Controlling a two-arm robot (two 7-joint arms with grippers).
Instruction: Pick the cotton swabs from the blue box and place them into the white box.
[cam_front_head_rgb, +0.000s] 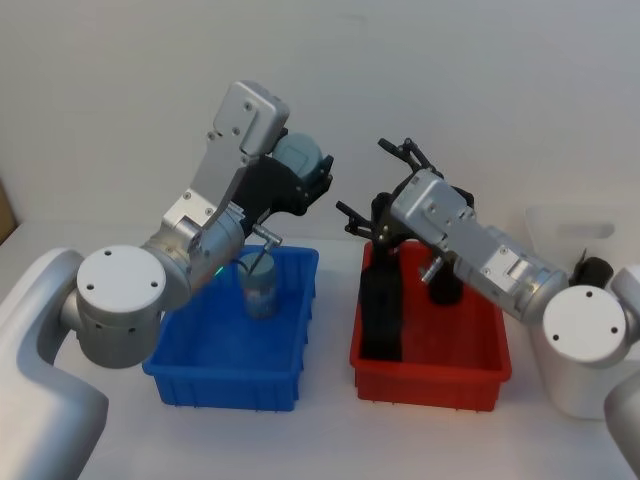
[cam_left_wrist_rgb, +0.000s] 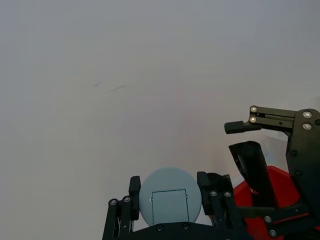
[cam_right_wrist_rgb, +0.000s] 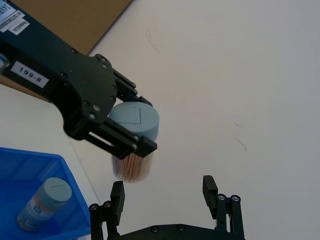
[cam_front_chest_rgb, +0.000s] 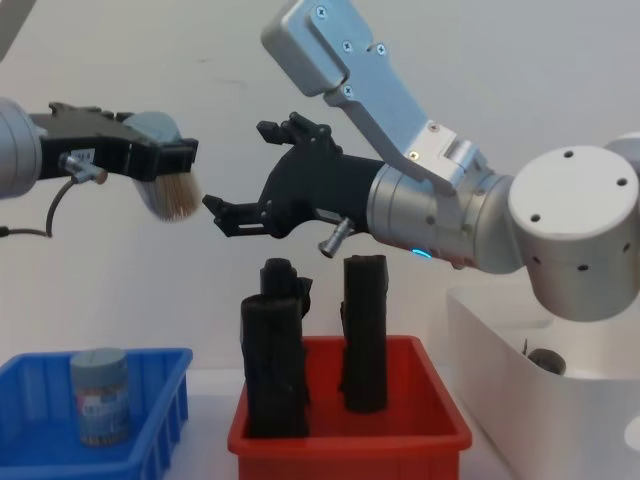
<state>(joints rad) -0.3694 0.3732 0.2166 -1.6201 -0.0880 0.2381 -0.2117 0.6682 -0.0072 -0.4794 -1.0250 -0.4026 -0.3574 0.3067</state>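
Your left gripper (cam_front_head_rgb: 300, 170) hangs in the air above the far rim of the blue box (cam_front_head_rgb: 215, 375), its fingers pinching a tub of cotton swabs (cam_front_head_rgb: 302, 158) by the sides. In the chest view the held tub (cam_front_chest_rgb: 168, 192) is tilted, lid up and away, swab ends pointing down toward 5 o'clock. The left wrist view shows the grey-blue lid (cam_left_wrist_rgb: 170, 196) seated squarely between the two finger pads (cam_left_wrist_rgb: 134, 192).

Your right gripper (cam_front_head_rgb: 385, 185) floats at 3 o'clock from the tub, near it but apart, above the far edge of the red bin (cam_front_head_rgb: 430, 372). Its fingers are spread wide with nothing between them. From the right wrist view, the tub (cam_right_wrist_rgb: 134, 142) sits beyond the open fingertips (cam_right_wrist_rgb: 117, 192), at about 11 o'clock from the gap.

A second tub (cam_front_head_rgb: 262, 285) stands upright inside the blue box, near its far wall, at 6 o'clock below the left gripper. Black rolled bundles (cam_front_chest_rgb: 275, 350) stand in the red bin. The white box (cam_front_chest_rgb: 520, 390) sits at 3 o'clock of the red bin, with a small dark thing lying inside that you cannot make out.
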